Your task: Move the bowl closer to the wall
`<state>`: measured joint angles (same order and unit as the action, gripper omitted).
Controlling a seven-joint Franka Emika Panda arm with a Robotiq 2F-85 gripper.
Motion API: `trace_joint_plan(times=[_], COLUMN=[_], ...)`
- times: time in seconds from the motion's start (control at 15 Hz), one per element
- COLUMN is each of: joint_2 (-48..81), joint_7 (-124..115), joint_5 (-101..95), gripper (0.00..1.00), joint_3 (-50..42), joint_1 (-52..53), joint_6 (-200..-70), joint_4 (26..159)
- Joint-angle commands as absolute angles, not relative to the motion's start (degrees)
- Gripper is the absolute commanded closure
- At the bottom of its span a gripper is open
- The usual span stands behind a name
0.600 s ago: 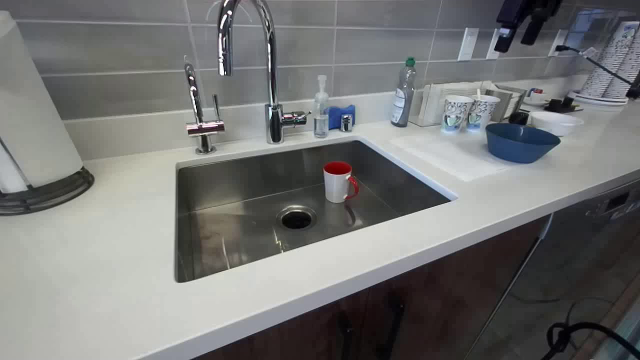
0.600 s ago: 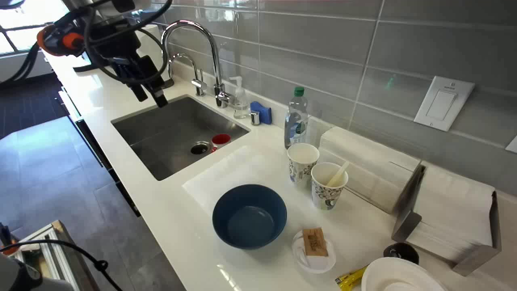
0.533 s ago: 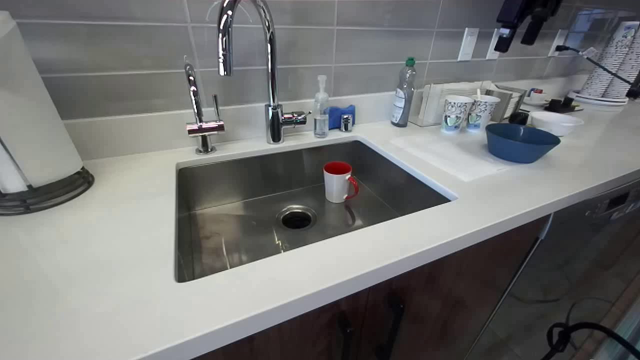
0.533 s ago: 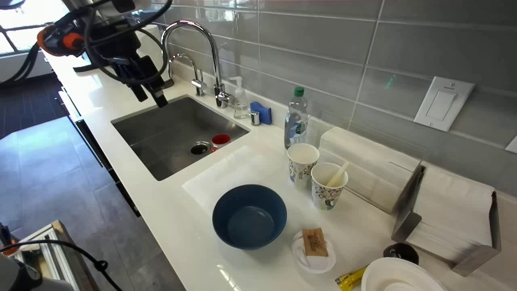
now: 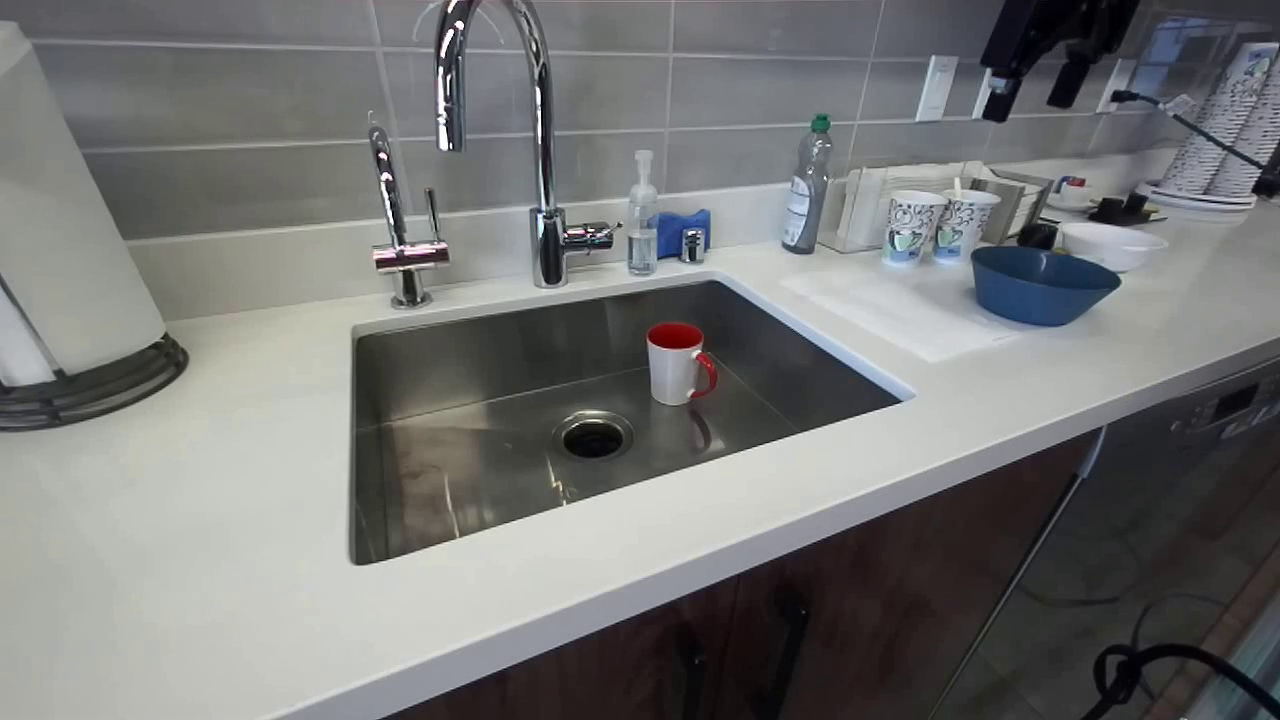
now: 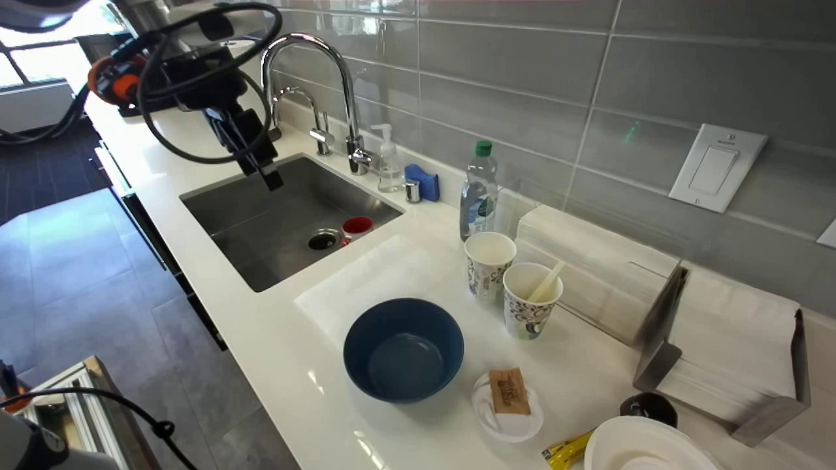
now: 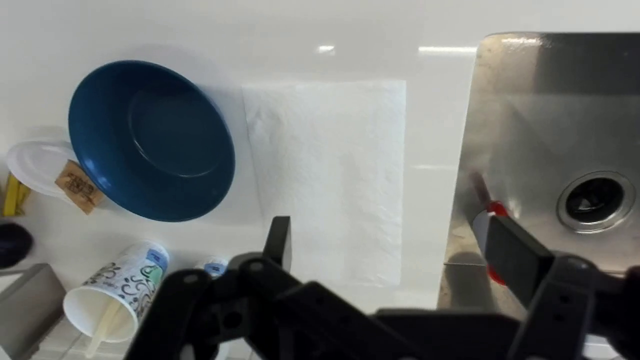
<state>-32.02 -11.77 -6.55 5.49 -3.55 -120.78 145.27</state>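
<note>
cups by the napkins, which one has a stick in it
The cup farther from the green-capped bottle: a pale stick leans out; the other cup shows none.

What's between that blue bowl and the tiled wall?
From the bowl to the wall, an exterior view shows a paper cup, another cup holding a stick, and stacked white paper beyond them.
</note>
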Motion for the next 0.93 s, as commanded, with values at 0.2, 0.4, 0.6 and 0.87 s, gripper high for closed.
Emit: trace_joint_plan(times=[0.2, 0.4, 0.6, 0.87], joint_2=[-20.8, -15.9, -11.4, -6.0], joint_7=[-20.3, -20.1, -18.3, -15.8], joint_5=[-11.7, -12.2, -12.4, -11.5], gripper=[0.0, 0.0, 0.0, 0.0], joint_3=[3.9, 1.9, -1.2, -4.6], joint_1=[-9.9, -11.3, -12.3, -12.5], joint_6=[-131.7, -134.7, -139.8, -144.5], joint_4=[147.6, 147.9, 148.0, 147.3])
